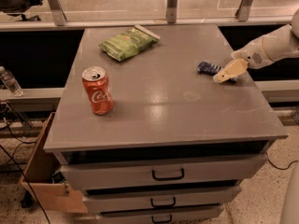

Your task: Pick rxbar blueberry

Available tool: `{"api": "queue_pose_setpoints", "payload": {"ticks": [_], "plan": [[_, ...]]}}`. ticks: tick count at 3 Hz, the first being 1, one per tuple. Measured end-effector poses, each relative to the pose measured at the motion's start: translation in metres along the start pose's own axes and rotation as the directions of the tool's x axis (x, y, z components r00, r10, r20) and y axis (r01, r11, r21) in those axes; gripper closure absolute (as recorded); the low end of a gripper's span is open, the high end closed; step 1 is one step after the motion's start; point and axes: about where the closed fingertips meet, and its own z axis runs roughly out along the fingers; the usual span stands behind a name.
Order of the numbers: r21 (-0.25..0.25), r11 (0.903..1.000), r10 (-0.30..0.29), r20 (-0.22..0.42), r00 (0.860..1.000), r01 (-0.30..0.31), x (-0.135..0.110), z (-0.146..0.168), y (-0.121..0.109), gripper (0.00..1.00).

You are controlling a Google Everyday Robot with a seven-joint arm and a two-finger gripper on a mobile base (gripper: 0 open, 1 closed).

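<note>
A: Gripper (pixel 227 73) was at right end of rxbar blueberry (pixel 208 68), right side of table (pixel 163 111); its grip state could not be told.
B: Advised: centre across bar's narrow width, press low.

Holding white arm (pixel 275 45) stretched in from right side of view, sloping down toward the left. Pointing pale tool (pixel 223 76) down-left, tip hanging low over right part of bench (pixel 154 111), near its right edge. Showing rounded wrist (pixel 254 57) just behind tool.
</note>
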Motion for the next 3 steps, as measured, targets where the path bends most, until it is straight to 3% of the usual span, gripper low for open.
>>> {"api": "queue_pose_setpoints", "payload": {"ticks": [2,3], "plan": [[-0.001,1.0000,0.000,0.000,1.000,0.000,-0.0070,-0.0069,-0.0002,0.85],[-0.001,1.0000,0.000,0.000,1.000,0.000,-0.0093,-0.0094,-0.0003,1.00]]}}
